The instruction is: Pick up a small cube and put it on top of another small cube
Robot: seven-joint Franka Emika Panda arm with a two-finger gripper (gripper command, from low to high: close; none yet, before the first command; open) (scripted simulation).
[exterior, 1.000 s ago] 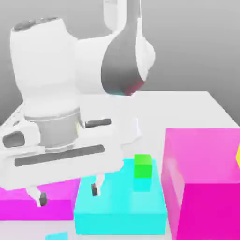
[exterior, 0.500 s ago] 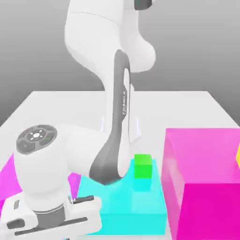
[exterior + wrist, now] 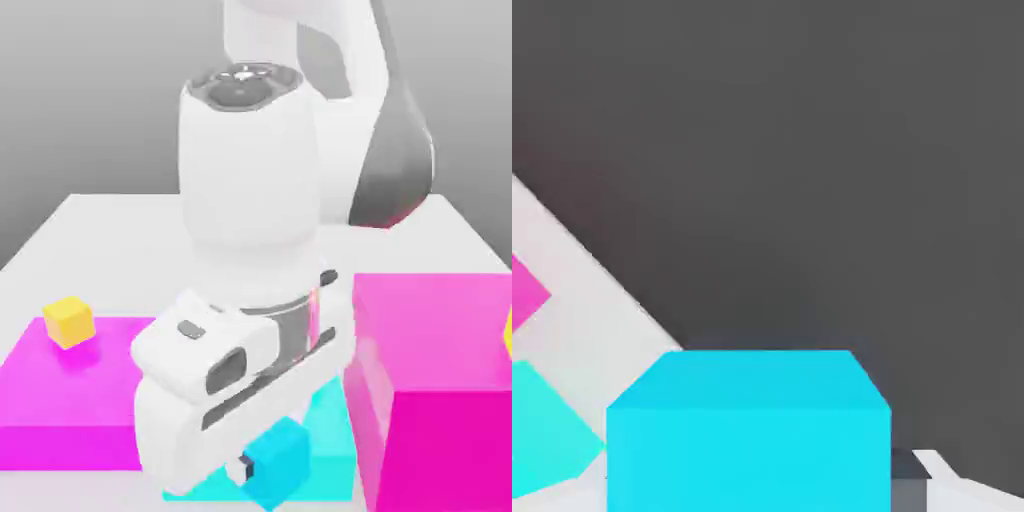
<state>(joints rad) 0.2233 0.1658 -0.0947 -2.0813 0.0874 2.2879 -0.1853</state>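
Observation:
A small bright cyan cube [image 3: 280,472] hangs between the fingers of my gripper [image 3: 268,468], which is shut on it. The cube is held low in the exterior view, in front of the big flat cyan block [image 3: 332,455]. In the hand view the same small cube [image 3: 747,430] sits close up between my fingers [image 3: 944,472]. A small yellow cube [image 3: 68,321] rests on the flat magenta block [image 3: 60,400] at the exterior view's left.
A tall magenta block [image 3: 440,390] stands at the exterior view's right, with a yellow sliver [image 3: 508,335] at the frame edge. The white table [image 3: 110,230] stretches behind. My arm's white body [image 3: 250,200] covers the middle of the scene.
My gripper went from open to shut, taking hold of the small cyan cube. The hand swung from the exterior view's lower left to the middle, in front of the flat cyan block.

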